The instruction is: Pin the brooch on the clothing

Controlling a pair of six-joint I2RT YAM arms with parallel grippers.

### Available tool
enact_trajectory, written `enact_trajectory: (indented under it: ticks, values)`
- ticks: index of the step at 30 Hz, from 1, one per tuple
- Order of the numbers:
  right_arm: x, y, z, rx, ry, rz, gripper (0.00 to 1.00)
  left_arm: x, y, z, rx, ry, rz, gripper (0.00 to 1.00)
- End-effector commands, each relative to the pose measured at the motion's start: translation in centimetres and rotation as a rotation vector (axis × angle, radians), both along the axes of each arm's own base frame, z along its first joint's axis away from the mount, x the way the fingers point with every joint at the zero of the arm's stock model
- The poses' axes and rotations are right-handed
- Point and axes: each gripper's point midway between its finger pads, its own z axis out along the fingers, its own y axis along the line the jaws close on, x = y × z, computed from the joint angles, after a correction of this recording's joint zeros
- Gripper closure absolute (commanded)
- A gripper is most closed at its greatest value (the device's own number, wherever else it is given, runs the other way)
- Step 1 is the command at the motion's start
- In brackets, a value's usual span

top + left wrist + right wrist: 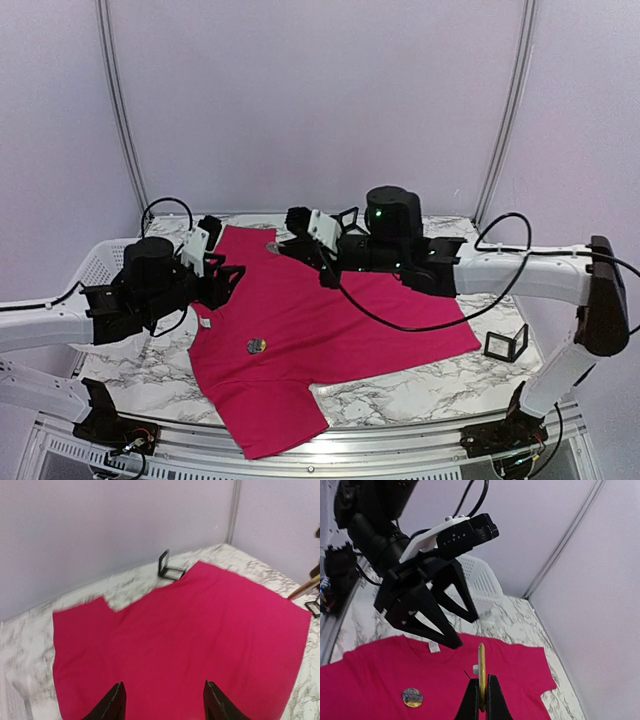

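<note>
Over the marble surface (400, 395), in the top view, the clothing (330, 320) lies spread flat, its white neck label (204, 322) toward the left arm. A round badge (256, 346) sits on the chest; whether it is fastened cannot be told. The left gripper (228, 280) hangs just over the collar side. The right gripper (280, 245) reaches over the far shoulder edge with a small disc at its tip. A white basket (100, 262) stands at the left corner and a black stand (505, 345) at the right.

In the left wrist view, the left gripper (164, 683) has its fingers (112, 705) spread apart with nothing between them, above bare pink fabric.

In the right wrist view, the right gripper (482, 680) is pinched on the brooch (481, 660), held edge-on with its pin sticking out to the side, above the shirt and clear of it.

The risks, as I judge them:
- The thin edge grip may let the brooch twist or slip once the pin meets cloth.
- The loose fabric may slide or bunch, since nothing pins it down.
- The two grippers are close and could collide.
</note>
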Motion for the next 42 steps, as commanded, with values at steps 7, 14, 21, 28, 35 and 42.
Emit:
enact_trajectory:
  ticks: [7,14,21,28,35,42]
  values:
    - [4.9,3.9,-10.6,-0.117,-0.091,-0.071,1.0,2.0,4.2,-14.9,0.038,0.307,0.273,0.51]
    - [5.9,5.0,-16.1,-0.187,-0.008,-0.08,1.0,5.1,7.3,-20.0,0.062,0.429,0.427,0.52]
    - [7.4,4.1,-17.0,-0.176,0.049,-0.112,1.0,6.9,9.4,-23.0,0.082,0.498,0.524,0.52]
    - [8.2,4.0,-17.3,-0.17,0.055,-0.114,1.0,6.6,8.3,-21.9,0.082,0.483,0.426,0.44]
    - [8.3,3.9,-17.2,-0.166,0.037,-0.121,1.0,2.5,2.5,-16.1,0.21,0.201,0.075,0.38]
    - [8.6,2.5,-18.0,-0.187,-0.013,-0.155,1.0,-3.9,-3.2,-18.0,0.303,0.177,-0.358,0.49]
